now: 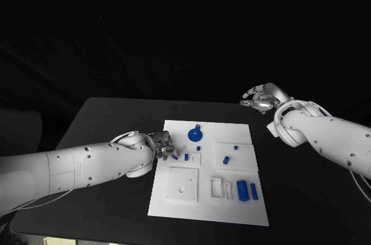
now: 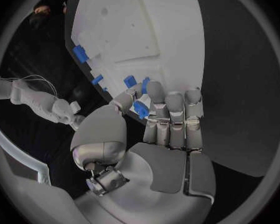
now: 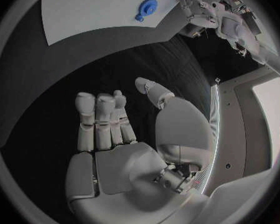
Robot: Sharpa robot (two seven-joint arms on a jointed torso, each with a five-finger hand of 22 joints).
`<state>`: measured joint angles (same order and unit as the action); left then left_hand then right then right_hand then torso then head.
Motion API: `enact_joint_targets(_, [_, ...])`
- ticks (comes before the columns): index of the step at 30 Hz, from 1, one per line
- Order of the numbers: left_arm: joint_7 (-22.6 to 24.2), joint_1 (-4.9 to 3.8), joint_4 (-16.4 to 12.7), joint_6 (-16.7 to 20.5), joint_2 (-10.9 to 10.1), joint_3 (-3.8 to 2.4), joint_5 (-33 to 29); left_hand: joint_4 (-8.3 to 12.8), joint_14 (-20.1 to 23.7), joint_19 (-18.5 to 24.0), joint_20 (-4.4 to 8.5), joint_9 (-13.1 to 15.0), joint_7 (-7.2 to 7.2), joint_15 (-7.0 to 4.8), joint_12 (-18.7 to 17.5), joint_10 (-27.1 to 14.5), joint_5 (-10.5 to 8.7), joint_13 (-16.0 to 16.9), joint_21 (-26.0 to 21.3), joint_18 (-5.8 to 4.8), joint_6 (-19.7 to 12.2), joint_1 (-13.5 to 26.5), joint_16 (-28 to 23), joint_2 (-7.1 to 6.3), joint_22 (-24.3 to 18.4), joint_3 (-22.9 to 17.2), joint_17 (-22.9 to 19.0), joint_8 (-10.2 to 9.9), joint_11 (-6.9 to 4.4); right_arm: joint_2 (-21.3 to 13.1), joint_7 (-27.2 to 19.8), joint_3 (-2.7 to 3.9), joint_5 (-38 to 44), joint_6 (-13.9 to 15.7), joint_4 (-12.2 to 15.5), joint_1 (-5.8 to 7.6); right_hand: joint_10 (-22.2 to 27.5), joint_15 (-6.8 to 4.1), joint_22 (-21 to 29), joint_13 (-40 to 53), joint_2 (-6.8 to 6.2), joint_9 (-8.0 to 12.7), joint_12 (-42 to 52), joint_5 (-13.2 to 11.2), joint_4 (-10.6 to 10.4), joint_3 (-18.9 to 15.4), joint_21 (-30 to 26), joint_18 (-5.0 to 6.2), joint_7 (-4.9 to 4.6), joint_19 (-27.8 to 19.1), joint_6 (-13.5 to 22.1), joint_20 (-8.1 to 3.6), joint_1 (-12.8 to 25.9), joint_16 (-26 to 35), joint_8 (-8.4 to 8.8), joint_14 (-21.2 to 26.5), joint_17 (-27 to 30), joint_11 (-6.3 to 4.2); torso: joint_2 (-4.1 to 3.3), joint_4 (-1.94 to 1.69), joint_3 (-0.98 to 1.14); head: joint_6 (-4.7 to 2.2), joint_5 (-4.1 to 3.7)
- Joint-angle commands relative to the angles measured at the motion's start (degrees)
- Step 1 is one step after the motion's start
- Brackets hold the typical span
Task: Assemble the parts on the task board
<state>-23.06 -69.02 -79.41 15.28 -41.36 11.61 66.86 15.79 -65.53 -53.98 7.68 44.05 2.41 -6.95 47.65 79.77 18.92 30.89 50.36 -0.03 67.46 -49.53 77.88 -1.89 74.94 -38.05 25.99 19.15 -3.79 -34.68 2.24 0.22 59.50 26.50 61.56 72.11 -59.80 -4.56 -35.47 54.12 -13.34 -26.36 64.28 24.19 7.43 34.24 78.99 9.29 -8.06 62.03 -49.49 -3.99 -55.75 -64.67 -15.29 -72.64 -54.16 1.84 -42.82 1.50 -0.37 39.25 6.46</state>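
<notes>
The white task board (image 1: pixel 179 207) lies in the middle of the black table. At the board's left edge, my left hand (image 1: pixel 164 146) pinches a small blue part (image 2: pixel 140 109) between thumb and fingers (image 2: pixel 168 114). A round blue part with a short handle (image 1: pixel 195 134) lies near the board's far edge, and it shows again in the right wrist view (image 3: pixel 146 7). Two blue cylinders (image 1: pixel 247 190) stand side by side near the right edge. My right hand (image 1: pixel 262 98) hangs raised beyond the board's far right corner, with its fingers (image 3: pixel 99 117) apart and nothing in them.
More small blue pieces (image 1: pixel 227 160) lie on the middle of the board, beside square recesses (image 1: pixel 183 185). Bare black table (image 1: pixel 116 116) surrounds the board on both sides. My left forearm (image 1: pixel 77 167) lies across the table's left part.
</notes>
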Motion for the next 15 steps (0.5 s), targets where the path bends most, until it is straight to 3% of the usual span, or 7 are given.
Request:
enact_joint_targets(1, [-0.98,0.33,0.1,-1.29,0.17,0.37,0.4,0.35,-2.45,-0.31,6.86,0.04,-2.57,-3.05,0.31,1.85,0.22,0.08,0.25,0.41,3.12,-0.6,0.31,0.44,1.29,-0.22,0.08,2.68,-2.35,0.13,-0.21,0.02,0.13,-0.72,-0.04,-0.01,0.37,-0.01,-0.09,-0.08,0.34,-0.1,0.2,0.23,-0.04,-0.39,-0.36,5.71,-0.27,-0.08,0.0,-0.41,0.17,0.24,-0.04,-0.59,-0.1,-0.05,0.02,-0.01,0.0,0.05,0.02])
enact_joint_targets(10, [-0.9,0.32,0.05,-1.54,0.36,1.56,0.3,0.35,-2.46,-0.34,6.88,0.02,-2.57,-3.08,0.39,1.86,0.21,0.13,0.31,0.4,3.12,-0.57,0.36,0.36,1.29,-0.19,0.1,2.7,-2.35,0.33,-0.28,0.01,-0.36,-0.93,-0.2,-0.01,0.36,-0.01,-0.1,-0.08,0.35,-0.1,0.21,0.24,-0.04,-0.39,-0.36,5.71,-0.27,-0.07,0.0,-0.41,0.19,0.24,-0.04,-0.6,-0.11,-0.06,0.04,0.03,0.01,0.12,0.01])
enact_joint_targets(15, [-0.9,0.33,0.04,-2.3,0.38,1.69,0.06,0.36,-2.45,-0.34,6.9,0.0,-2.57,-3.1,0.43,1.84,0.2,0.16,0.34,0.41,3.11,-0.57,0.39,0.32,1.29,-0.19,0.11,2.7,-2.35,0.38,-0.33,-0.01,-0.65,-1.11,-0.37,-0.01,0.35,-0.01,-0.11,-0.1,0.38,-0.1,0.23,0.26,-0.05,-0.39,-0.36,5.71,-0.27,-0.05,0.0,-0.41,0.2,0.24,-0.05,-0.61,-0.12,-0.06,0.01,0.02,-0.05,0.16,-0.04])
